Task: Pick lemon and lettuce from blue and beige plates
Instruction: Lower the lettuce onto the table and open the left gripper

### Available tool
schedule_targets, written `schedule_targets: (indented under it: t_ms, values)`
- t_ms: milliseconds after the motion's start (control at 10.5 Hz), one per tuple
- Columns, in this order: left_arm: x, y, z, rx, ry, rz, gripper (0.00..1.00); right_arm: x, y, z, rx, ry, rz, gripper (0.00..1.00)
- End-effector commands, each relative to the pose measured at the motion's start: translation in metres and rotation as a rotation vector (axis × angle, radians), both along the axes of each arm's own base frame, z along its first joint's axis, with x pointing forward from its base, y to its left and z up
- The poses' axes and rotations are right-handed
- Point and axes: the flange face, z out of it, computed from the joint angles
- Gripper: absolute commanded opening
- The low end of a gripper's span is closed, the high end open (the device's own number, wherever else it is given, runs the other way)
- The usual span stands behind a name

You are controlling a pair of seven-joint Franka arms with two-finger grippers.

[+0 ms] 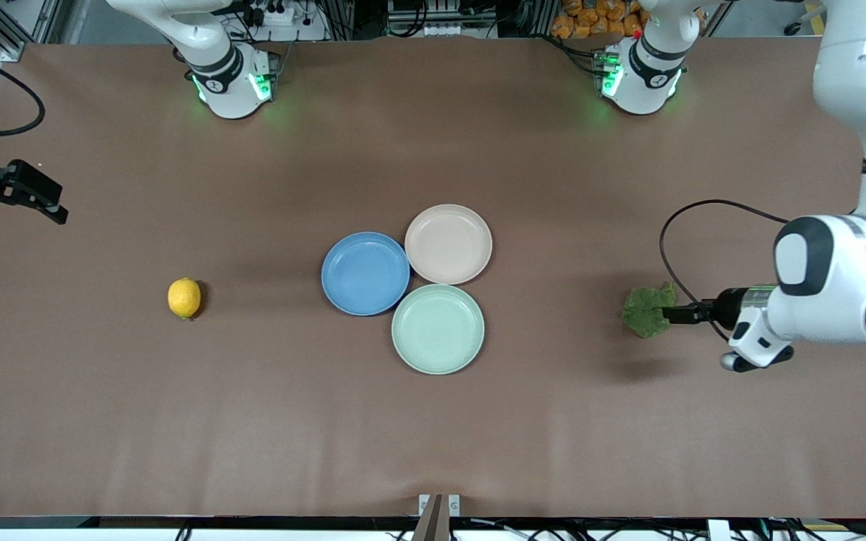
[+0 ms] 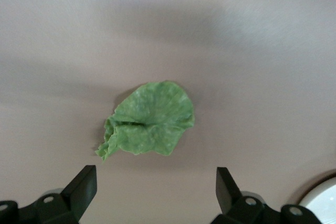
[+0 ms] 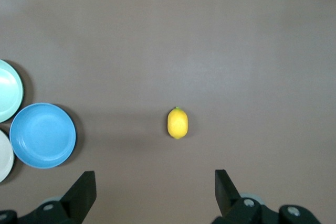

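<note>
The left gripper (image 1: 677, 313) hangs low over the table (image 1: 433, 421) toward the left arm's end, its fingers (image 2: 84, 184) spread wide with nothing between them. The lettuce (image 1: 649, 309) lies flat on the bare table just beneath and ahead of those open fingertips, a crumpled green leaf not pinched by either one.

The right gripper (image 1: 34, 199) is raised over the right arm's end of the table, its fingers (image 3: 83, 191) likewise spread apart and empty. The lemon (image 1: 184, 297) rests on the table well apart from this gripper, between it and the plates.

At the table's middle three plates touch in a cluster: the blue plate (image 1: 365, 273) sits on the side toward the lemon, the beige plate (image 1: 448, 244) is the farthest from the front camera, and the mint-green plate (image 1: 438, 328) is the nearest to it. All three are bare.
</note>
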Motion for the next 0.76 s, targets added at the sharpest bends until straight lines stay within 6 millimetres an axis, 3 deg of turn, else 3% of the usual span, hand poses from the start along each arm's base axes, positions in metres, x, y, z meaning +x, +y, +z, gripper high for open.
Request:
schedule_targets:
  t_ms: [0, 382, 669]
  values:
    - [-0.007, 0.001, 0.067, 0.093, -0.091, -0.049, 1.0, 0.004, -0.001, -0.016, -0.001, 0.052, 0.005, 1.0]
    - [-0.015, 0.002, 0.174, 0.138, -0.196, -0.058, 1.0, -0.001, -0.007, -0.018, -0.004, 0.09, -0.006, 1.0]
    - [-0.028, 0.008, 0.229, 0.184, -0.24, -0.06, 1.0, -0.003, -0.01, -0.009, -0.037, 0.072, -0.009, 1.0]
